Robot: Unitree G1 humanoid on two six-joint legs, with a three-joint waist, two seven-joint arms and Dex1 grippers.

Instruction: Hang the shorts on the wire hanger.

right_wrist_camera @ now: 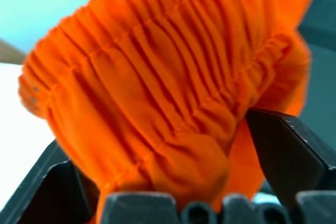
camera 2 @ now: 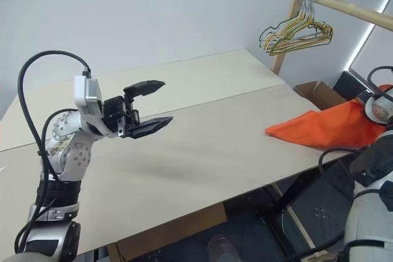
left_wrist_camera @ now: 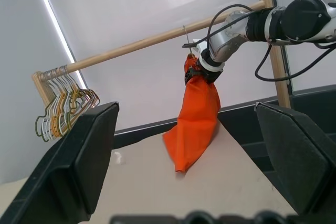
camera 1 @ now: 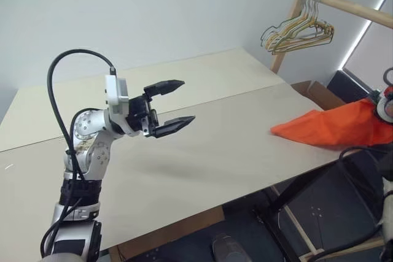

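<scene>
Orange shorts (camera 1: 331,126) hang from a hanger over the desk's (camera 1: 202,151) right edge, waistband between the right claw's (right_wrist_camera: 173,182) spread fingers. The left claw (camera 1: 175,105) hovers open and empty above bare desk.

Bare lab/test rm, plain white walls, pale worktable (camera 1: 202,151), wooden clothes rail (camera 1: 344,4) w/ spare hangers (camera 1: 299,35)

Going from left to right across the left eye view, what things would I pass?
Left end effector → bunch of hangers on the wooden rail → orange shorts at the table's right edge.
</scene>
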